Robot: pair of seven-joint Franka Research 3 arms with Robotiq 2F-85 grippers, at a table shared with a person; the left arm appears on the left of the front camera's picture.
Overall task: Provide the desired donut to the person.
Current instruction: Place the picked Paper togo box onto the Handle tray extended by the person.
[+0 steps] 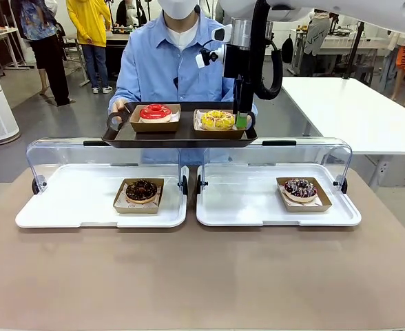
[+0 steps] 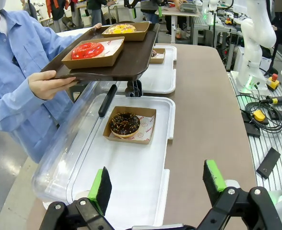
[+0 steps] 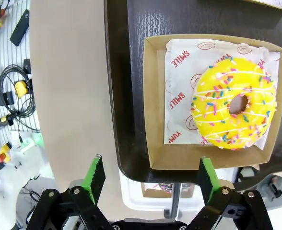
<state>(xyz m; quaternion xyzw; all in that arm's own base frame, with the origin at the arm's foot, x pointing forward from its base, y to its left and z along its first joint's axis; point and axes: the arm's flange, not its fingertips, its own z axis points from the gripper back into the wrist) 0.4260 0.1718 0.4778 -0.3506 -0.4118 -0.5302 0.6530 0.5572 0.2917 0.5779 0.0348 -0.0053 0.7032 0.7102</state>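
Note:
The person (image 1: 168, 62) in a light blue shirt stands at the far side and holds a dark tray (image 1: 178, 140) level with both hands. On it sit a red glazed donut (image 1: 155, 112) and a yellow sprinkled donut (image 1: 218, 119), each in a cardboard box. My right gripper (image 1: 241, 118) hangs open just above the yellow donut's box, at its right edge; in the right wrist view the yellow donut (image 3: 233, 109) lies beyond the open right gripper (image 3: 150, 178). My left gripper (image 2: 158, 184) is open and holds nothing, off to the left of the left white tray (image 2: 131, 177).
A chocolate donut (image 1: 141, 189) in its box sits on the left white tray (image 1: 65, 207). A dark sprinkled donut (image 1: 300, 187) sits on the right white tray (image 1: 244, 207). Both clear lids (image 1: 51, 148) are raised behind them. A white table (image 1: 354, 110) stands at back right.

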